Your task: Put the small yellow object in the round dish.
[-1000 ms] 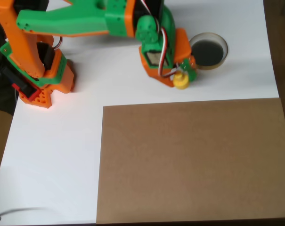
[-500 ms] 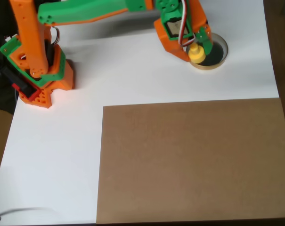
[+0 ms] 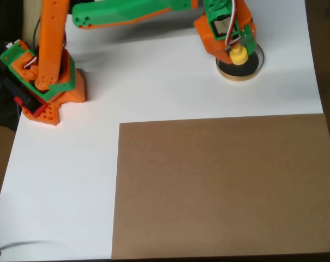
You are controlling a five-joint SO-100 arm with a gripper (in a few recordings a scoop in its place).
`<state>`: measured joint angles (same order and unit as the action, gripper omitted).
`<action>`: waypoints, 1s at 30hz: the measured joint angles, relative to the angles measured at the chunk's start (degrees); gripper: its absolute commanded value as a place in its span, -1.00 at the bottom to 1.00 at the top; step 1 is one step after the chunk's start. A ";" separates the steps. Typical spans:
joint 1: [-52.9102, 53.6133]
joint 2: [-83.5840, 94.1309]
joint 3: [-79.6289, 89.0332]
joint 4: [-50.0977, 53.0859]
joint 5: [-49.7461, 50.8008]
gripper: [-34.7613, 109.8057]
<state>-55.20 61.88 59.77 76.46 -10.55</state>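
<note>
The small yellow object [image 3: 239, 55] is held in my orange and green gripper [image 3: 240, 51], which is shut on it. It hangs directly over the dark inside of the round dish [image 3: 245, 73], whose pale tan rim shows below and to the right of the gripper. The dish stands near the far right of the white table. My gripper hides the upper left part of the dish. Whether the yellow object touches the dish floor cannot be told from above.
A large brown board [image 3: 222, 185] covers the lower right of the white table [image 3: 61, 180]. The arm's orange base [image 3: 42, 82] stands at the far left. The table's right edge lies close beyond the dish.
The gripper has carried the yellow object up and to the right, from beside the dish's lower left rim to over its dark centre. The arm has stretched out further.
</note>
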 measured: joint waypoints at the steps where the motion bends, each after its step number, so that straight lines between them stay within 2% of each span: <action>1: -0.26 -0.70 -0.79 0.00 0.18 -0.53; 22: -4.57 -6.68 -2.20 -3.96 7.03 -0.52; 30: -4.48 -6.68 -2.20 -3.69 6.24 -0.25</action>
<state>-59.68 55.20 57.57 72.77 -4.31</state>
